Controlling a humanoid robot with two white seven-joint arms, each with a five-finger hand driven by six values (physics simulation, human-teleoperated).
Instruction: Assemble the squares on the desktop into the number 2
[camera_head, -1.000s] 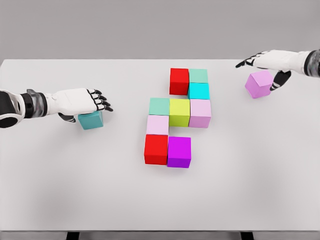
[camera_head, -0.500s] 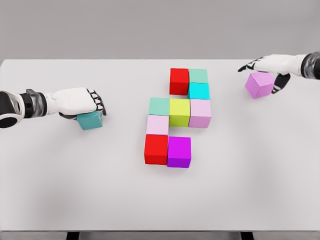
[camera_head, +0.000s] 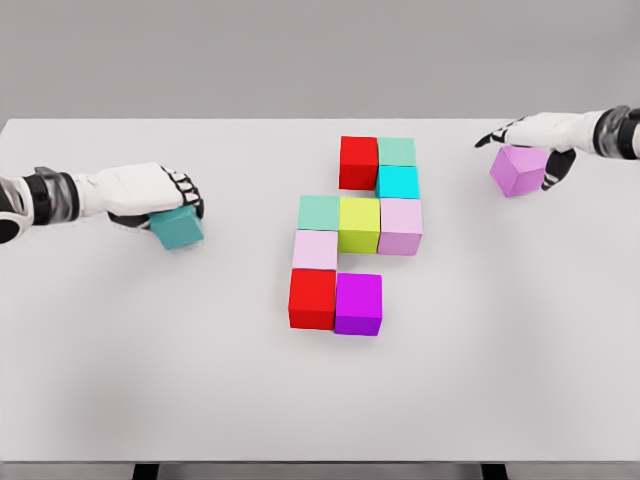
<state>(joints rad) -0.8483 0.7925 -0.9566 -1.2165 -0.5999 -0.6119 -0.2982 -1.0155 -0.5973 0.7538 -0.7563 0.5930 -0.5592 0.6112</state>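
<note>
Spanning nearly the whole view, the desk (camera_head: 200, 380) is a flat, matte white slab with a straight far edge. Near its middle, nine smooth, hard-edged cubes sit pressed together in a stepped cluster: a red cube (camera_head: 358, 162) and a mint cube (camera_head: 397, 151) farthest back, a cyan cube (camera_head: 398, 182) just in front of the mint one, then a row of a mint-green cube (camera_head: 319, 212), a yellow-green cube (camera_head: 359, 224) and a pale pink cube (camera_head: 401, 226). A light pink cube (camera_head: 315, 250) sits below that row's left end, with a second red cube (camera_head: 312, 298) and a magenta cube (camera_head: 358, 303) closest to the near edge.

Toward the left edge, the left hand (camera_head: 150, 195) lies knuckles up with its fingers curled around a tilted teal cube (camera_head: 177, 229). Near the far right corner, the right hand (camera_head: 535, 140) arches over a tilted violet cube (camera_head: 518, 169), fingers on its far side and thumb against its right face, not yet gripping it.
</note>
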